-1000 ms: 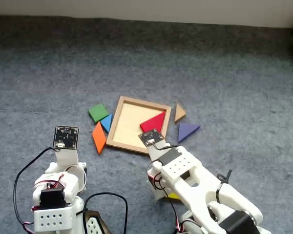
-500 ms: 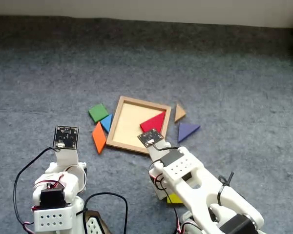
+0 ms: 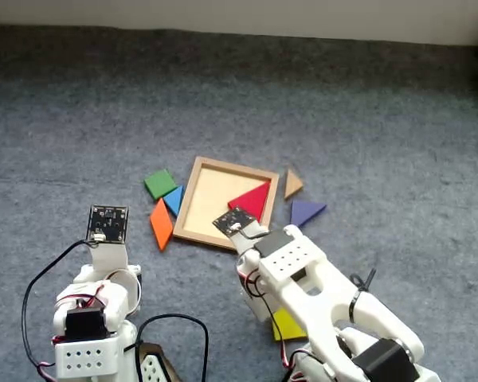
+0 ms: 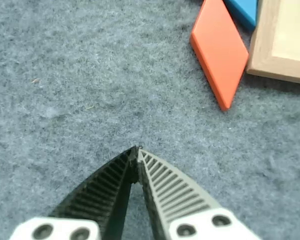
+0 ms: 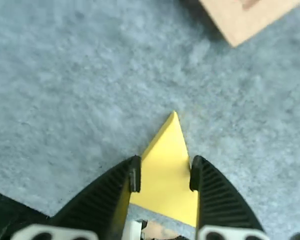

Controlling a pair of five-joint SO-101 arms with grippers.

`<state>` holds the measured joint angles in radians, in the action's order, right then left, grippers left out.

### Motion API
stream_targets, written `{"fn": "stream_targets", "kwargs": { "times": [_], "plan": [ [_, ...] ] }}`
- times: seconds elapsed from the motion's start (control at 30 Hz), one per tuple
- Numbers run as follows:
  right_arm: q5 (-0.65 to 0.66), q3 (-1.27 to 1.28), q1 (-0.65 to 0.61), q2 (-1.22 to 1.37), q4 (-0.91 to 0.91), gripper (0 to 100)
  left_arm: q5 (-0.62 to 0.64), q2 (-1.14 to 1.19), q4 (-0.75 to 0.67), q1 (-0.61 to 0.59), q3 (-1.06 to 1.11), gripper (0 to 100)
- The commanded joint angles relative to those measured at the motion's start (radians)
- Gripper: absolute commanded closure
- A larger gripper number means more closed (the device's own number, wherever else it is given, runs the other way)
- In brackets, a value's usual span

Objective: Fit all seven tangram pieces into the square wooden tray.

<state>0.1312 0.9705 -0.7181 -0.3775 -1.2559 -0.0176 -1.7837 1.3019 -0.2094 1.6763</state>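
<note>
My right fingers (image 5: 117, 182) grasp the yellow triangle (image 5: 166, 150) near the square wooden tray (image 3: 188, 199), which holds a red triangle (image 3: 253, 200); my left fingers (image 4: 160, 180) are clenched empty near the orange parallelogram (image 4: 220, 47)

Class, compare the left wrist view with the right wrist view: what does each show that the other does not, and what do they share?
Left wrist view alone: the left gripper, shut and empty over the grey carpet, the orange parallelogram lying beside the wooden tray, and a corner of the blue piece. Right wrist view alone: the right gripper gripping the yellow triangle by its sides. Both: the grey carpet and part of the wooden tray.
</note>
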Motion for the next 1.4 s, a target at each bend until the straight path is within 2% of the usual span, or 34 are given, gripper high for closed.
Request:
{"fn": "stream_targets", "kwargs": {
  "times": [0.0, 0.27, 0.33, 0.47, 0.6, 0.9, 1.07, 1.27, 1.37],
  "plan": [
    [0.015, -0.065, 0.013, -0.062, -0.09, 84.3, 0.006, -0.008, 0.006, -0.005, 0.021, 99],
    [0.017, -0.042, 0.013, -0.478, -0.245, 84.4, 0.006, -0.008, 0.006, -0.005, 0.021, 99],
    [0.017, 0.012, 0.038, -0.568, -0.211, 85.1, 0.006, -0.008, 0.006, -0.005, 0.021, 99],
    [0.02, 0.16, 0.062, -0.631, -0.102, 93.1, 0.006, -0.008, 0.006, -0.005, 0.021, 99],
    [0.066, 0.263, 0.062, -0.595, -0.027, 99.6, 0.006, -0.008, 0.006, -0.005, 0.021, 99],
    [0.074, 0.254, 0.094, -0.298, 0.031, 99.4, 0.006, -0.008, 0.006, -0.005, 0.021, 99],
    [0.074, 0.225, 0.097, -0.087, 0.171, 99.4, 0.006, -0.008, 0.006, -0.005, 0.021, 99],
    [0.075, 0.133, 0.232, 0.01, 0.381, 99.4, 0.006, -0.008, 0.006, -0.005, 0.021, 99],
    [0.137, 0.097, 0.308, 0.019, 0.452, 99.4, 0.006, -0.008, 0.006, -0.005, 0.021, 99]
  ]
}}
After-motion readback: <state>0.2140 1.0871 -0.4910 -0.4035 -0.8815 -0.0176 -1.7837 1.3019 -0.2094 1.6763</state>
